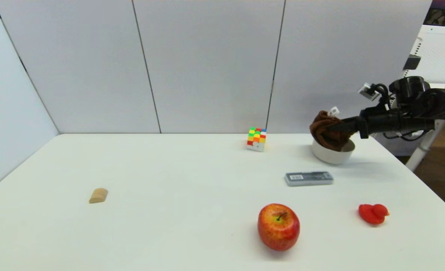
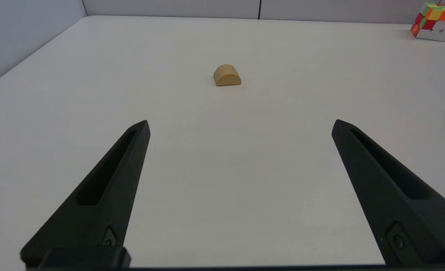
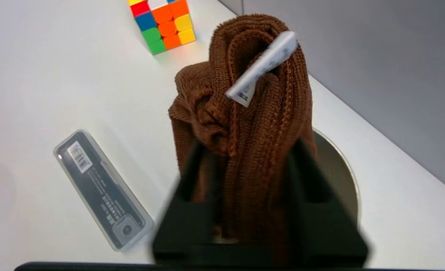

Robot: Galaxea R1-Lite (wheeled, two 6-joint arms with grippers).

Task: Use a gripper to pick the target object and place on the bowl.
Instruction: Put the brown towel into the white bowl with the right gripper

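My right gripper (image 1: 338,126) is opening to release the dark brown cloth bundle (image 1: 324,132) over the off-white bowl (image 1: 333,155) at the far right of the table. The cloth's lower folds hang down into the bowl, and its white tag sticks up. In the right wrist view the cloth (image 3: 245,94) stands between the two black fingers of the gripper (image 3: 248,146), with the bowl's rim (image 3: 342,173) behind it. My left gripper (image 2: 241,126) is open and empty, low over the bare table on the left, and does not show in the head view.
A Rubik's cube (image 1: 256,139) stands left of the bowl. A grey flat case (image 1: 309,178) lies in front of the bowl. A red apple (image 1: 278,227) and a red toy (image 1: 373,213) sit near the front. A wooden half-round block (image 1: 98,195) lies at the left.
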